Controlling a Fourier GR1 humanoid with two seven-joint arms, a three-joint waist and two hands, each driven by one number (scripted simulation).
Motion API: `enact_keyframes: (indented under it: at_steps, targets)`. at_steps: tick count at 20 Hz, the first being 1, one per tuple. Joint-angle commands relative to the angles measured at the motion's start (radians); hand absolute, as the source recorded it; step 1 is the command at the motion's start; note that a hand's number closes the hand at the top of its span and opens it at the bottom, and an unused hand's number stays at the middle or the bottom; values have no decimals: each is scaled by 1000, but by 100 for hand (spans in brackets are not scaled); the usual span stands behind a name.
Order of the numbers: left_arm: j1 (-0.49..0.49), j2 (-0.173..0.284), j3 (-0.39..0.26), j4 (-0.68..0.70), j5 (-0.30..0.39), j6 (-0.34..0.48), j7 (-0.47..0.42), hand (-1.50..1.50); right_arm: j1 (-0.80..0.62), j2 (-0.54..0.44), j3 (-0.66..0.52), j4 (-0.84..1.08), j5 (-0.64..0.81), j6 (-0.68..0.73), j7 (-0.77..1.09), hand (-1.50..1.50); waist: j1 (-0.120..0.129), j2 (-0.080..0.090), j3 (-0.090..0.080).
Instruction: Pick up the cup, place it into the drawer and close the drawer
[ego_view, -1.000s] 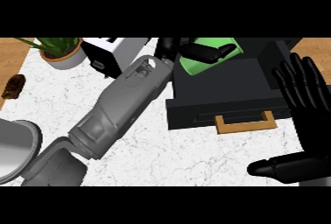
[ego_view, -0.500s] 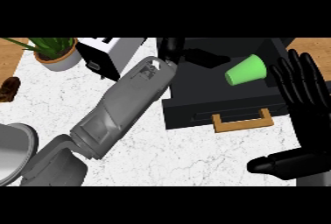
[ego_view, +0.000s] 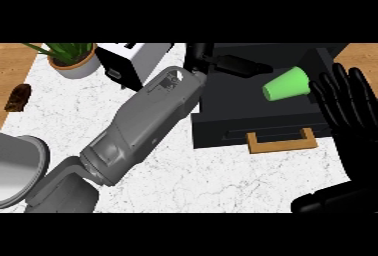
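The green cup (ego_view: 286, 84) lies on its side inside the open black drawer (ego_view: 244, 102), towards its right side, mouth pointing upper right. My left hand (ego_view: 235, 64) reaches over the drawer's back left part with its fingers straight, open and apart from the cup. My left forearm (ego_view: 148, 127) crosses the counter diagonally. My right hand (ego_view: 347, 107) stands open at the right edge, fingers up, just right of the cup and the drawer. The drawer's wooden handle (ego_view: 282, 142) faces me on its front.
A potted plant (ego_view: 72, 59) and a white and black appliance (ego_view: 134, 61) stand at the back left. A small brown object (ego_view: 18, 97) lies at the left edge. A grey metal bowl (ego_view: 15, 170) sits at the lower left on the white marble counter (ego_view: 221, 175).
The cup has left my left hand and has moved right and down into the drawer, where it now lies on its side. My left hand has drawn slightly away from it.
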Motion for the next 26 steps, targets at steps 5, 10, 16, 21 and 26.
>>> enact_keyframes:
  at_steps: [5,10,16,21,26]
  targets:
    - [15,30,96,-82,40,-46,34,-150,48,-67,-54,-79,-89,52,59,150,70,-18,-1]
    - [151,113,107,-256,51,-31,37,-150,71,-144,-2,-83,55,141,23,150,107,-27,-2]
    - [337,238,128,-475,54,-19,97,-150,72,-162,42,-74,188,144,27,150,111,-25,-2]
    - [573,356,133,-695,69,-54,132,-150,108,-165,59,11,282,172,-61,150,119,-23,-1]
    - [775,472,176,-900,90,-99,161,-150,107,-161,92,45,396,138,-58,150,117,-22,-1]
